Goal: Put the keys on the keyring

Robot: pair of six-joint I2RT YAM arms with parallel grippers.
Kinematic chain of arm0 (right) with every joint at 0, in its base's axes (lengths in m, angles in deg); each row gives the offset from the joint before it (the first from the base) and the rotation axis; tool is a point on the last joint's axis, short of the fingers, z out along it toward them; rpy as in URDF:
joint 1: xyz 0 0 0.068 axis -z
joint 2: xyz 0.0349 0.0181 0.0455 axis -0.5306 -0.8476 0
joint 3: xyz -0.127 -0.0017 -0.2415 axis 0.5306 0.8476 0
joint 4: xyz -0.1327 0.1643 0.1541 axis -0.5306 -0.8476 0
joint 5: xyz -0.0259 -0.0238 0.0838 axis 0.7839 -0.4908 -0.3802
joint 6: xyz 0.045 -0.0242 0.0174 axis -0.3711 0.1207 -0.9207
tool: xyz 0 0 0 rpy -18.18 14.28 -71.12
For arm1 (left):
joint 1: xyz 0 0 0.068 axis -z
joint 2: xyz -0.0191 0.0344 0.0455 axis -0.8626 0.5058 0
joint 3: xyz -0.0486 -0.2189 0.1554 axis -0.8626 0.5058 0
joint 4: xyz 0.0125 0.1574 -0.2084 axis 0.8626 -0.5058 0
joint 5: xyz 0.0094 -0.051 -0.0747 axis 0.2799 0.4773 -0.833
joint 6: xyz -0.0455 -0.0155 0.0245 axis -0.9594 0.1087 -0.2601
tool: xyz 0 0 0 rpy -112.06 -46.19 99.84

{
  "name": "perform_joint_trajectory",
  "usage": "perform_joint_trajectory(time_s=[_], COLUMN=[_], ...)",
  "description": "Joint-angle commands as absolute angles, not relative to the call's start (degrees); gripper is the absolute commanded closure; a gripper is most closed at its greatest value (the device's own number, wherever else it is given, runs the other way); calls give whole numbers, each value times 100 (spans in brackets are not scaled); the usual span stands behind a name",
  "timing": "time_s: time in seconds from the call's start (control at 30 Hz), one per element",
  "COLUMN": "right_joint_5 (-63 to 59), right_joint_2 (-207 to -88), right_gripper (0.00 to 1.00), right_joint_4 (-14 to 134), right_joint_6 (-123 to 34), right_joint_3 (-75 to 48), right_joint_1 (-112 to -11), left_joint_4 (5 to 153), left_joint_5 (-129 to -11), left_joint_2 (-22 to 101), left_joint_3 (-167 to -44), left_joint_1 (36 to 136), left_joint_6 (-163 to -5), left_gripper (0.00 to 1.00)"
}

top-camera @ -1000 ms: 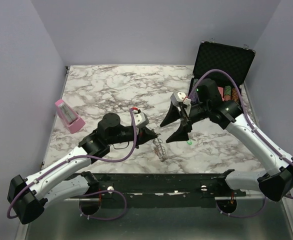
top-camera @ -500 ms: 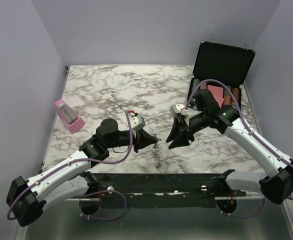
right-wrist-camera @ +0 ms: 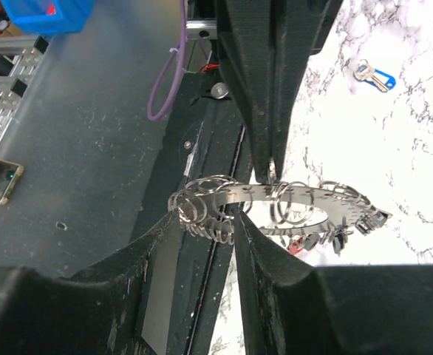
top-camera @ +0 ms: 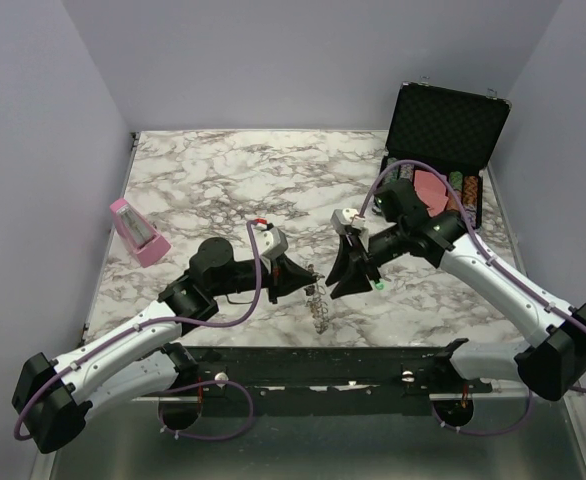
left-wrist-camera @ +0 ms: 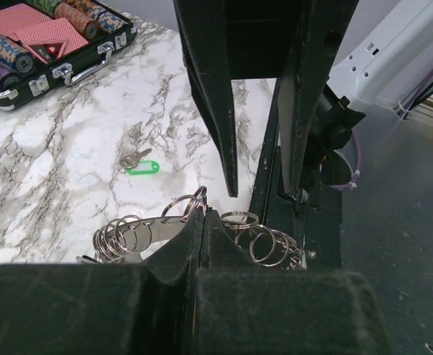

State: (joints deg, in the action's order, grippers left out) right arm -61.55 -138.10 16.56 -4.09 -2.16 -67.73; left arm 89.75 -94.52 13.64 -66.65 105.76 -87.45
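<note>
Two grippers meet well above the table: left gripper (left-wrist-camera: 203, 222) clamped on the keyring (right-wrist-camera: 275, 203), presumably steadying it; right gripper (right-wrist-camera: 231, 222) part-closed round its rim. Green key (left-wrist-camera: 139, 164) lies loose beyond.

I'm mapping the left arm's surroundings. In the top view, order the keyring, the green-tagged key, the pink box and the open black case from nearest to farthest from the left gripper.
From the left gripper:
1. keyring, clamped in it
2. green-tagged key, to its right
3. pink box, far left
4. open black case, far right corner
</note>
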Motion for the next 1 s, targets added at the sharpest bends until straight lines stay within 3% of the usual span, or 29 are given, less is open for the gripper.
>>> perform_joint_trajectory(time_s=[0.0,0.3,0.5,0.97], right_joint_5=[-5935,-5284,-5687,-6119], right_joint_2=[-13963,-13954,-14025,-14104], right_gripper=[55,46,41,70], right_joint_4=[2285,2927,2814,2453], right_joint_6=[-918,-1604,-1483,-1060], right_joint_3=[-254,-175,-227,-385], right_joint_1=[-6835,-6826,-6835,-6879], left_joint_4=[9355,9346,9381,9565], left_joint_5=[-9598,-9677,-9695,-9721], left_joint_2=[1360,1325,1360,1439], left_joint_3=[-6796,-6778,-6778,-6796], left_joint_1=[10584,10576,10576,10584], left_joint_6=[-8820,-8811,-8820,-8925], left_gripper=[100,100,100,100])
